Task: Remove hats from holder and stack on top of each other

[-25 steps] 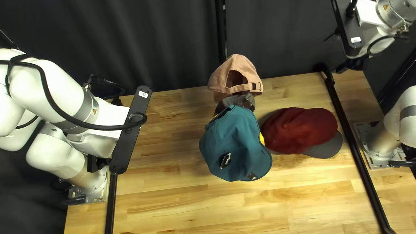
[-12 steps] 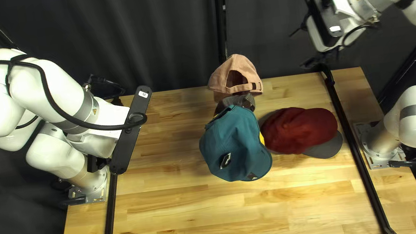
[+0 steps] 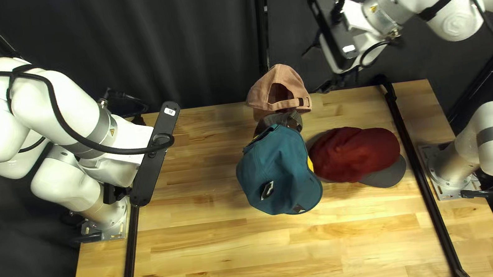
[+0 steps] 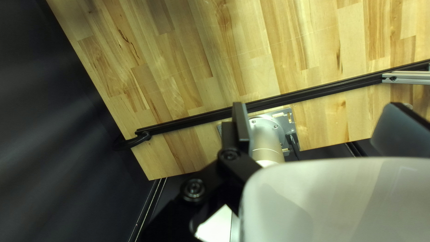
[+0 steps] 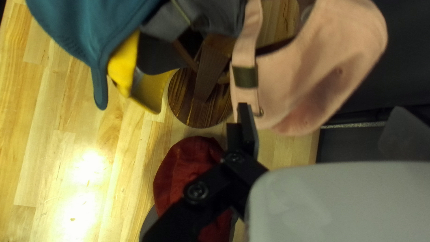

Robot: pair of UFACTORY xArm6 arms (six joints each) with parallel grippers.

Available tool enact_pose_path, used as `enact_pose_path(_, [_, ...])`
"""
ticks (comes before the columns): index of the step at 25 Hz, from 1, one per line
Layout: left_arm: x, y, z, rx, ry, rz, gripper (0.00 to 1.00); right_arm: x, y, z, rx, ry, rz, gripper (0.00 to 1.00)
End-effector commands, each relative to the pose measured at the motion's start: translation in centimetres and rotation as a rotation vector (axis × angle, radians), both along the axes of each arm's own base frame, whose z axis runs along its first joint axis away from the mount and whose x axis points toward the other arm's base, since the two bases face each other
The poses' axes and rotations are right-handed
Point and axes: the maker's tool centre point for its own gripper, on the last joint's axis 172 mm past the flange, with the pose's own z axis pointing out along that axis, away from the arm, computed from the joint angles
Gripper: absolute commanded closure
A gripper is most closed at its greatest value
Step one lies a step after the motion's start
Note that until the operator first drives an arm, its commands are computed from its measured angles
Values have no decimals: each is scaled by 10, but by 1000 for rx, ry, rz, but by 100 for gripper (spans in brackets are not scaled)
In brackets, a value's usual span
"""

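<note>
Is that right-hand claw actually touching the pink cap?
Cannot tell. The top left view loses the right gripper against the dark curtain; in the right wrist view one fingertip overlaps the pink cap's strap, but depth is unclear.

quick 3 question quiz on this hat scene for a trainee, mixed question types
1. True or false: the red hat hangs on the holder.
2. Which hat is the right gripper nearest? A teal hat, B pink hat, C red hat.
3. How many hats lie on the table, off the holder?

Key: 1 false; 2 B; 3 one.
</note>
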Motion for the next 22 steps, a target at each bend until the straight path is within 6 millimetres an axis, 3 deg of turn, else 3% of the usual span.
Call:
enact_pose_path(1, [0, 0, 0, 0, 0, 0, 0, 6, -2, -7, 14, 39, -10, 0])
enact_pose_path(3, [0, 0, 0, 0, 0, 0, 0, 8, -3, -9, 28, 63, -19, 0])
enact_pose_path(5, [0, 0, 0, 0, 0, 0, 0, 9, -4, -10, 44, 87, -29, 7])
enact_pose_path(6, [0, 0, 0, 0, 0, 0, 0, 10, -4, -10, 46, 93, -31, 21])
enact_pose_path(7, [0, 0, 0, 0, 0, 0, 0, 9, -4, -11, 49, 106, -36, 28])
enact_pose_path(9, [0, 0, 0, 0, 0, 0, 0, 6, -4, -12, 53, 118, -41, 79])
enact_pose_path(11, [0, 0, 0, 0, 0, 0, 0, 5, -4, -12, 54, 126, -44, 100])
enact_pose_path(22, [0, 0, 0, 0, 0, 0, 0, -2, -5, -5, 54, 141, -51, 100])
